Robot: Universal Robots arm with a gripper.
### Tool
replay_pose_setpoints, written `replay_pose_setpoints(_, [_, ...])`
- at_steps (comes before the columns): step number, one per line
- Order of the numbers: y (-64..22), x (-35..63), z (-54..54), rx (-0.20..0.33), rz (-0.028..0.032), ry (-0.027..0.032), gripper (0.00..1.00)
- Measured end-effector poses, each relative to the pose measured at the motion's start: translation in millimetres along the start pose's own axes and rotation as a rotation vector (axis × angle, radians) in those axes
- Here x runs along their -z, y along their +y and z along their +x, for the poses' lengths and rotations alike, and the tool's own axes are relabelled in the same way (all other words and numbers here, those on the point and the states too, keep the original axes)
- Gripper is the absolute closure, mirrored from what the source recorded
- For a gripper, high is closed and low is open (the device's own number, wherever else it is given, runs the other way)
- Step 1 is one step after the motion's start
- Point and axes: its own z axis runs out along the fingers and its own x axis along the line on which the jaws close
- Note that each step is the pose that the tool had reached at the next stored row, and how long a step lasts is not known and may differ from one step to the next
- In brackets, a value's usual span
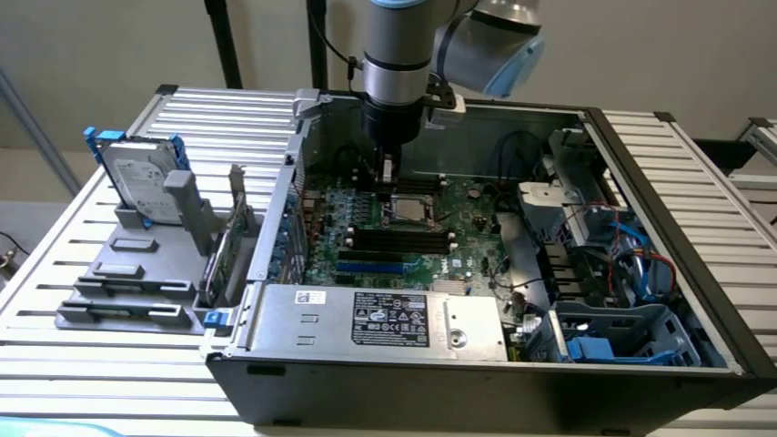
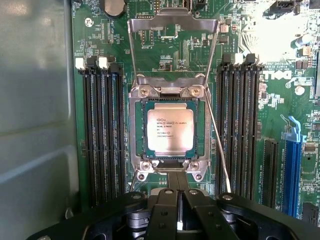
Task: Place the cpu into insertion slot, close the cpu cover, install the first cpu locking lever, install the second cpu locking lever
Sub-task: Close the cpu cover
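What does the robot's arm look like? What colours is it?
The arm is a round silver-grey tube with pale blue caps on its joints and a dark cable looping beside it. Lower down it turns black and narrows into the slim gripper. Seen from the wrist, the gripper's body is chunky and black, with round silvery bolts.

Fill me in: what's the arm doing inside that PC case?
The arm's gripper hangs just above the slot on the board inside the open case. The cpu already sits flat in the slot. The cover looks raised on its hinge, not down over the chip. A thin lever stands loose beside the slot, so nothing looks locked yet.
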Motion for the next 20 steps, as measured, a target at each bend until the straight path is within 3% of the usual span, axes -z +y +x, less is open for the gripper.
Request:
replay_pose_setpoints(9, [1.7, 0.0, 0.1, 0.0, 0.0001, -0.0001, 0.89])
replay_pose_setpoints(16, [31.3, 1.5, 1.1, 0.0, 0.0067, -0.0003, 0.89])
replay_pose_setpoints(20, [49.5, 7.8, 1.9, 0.0, 0.0089, -0.0003, 0.89])
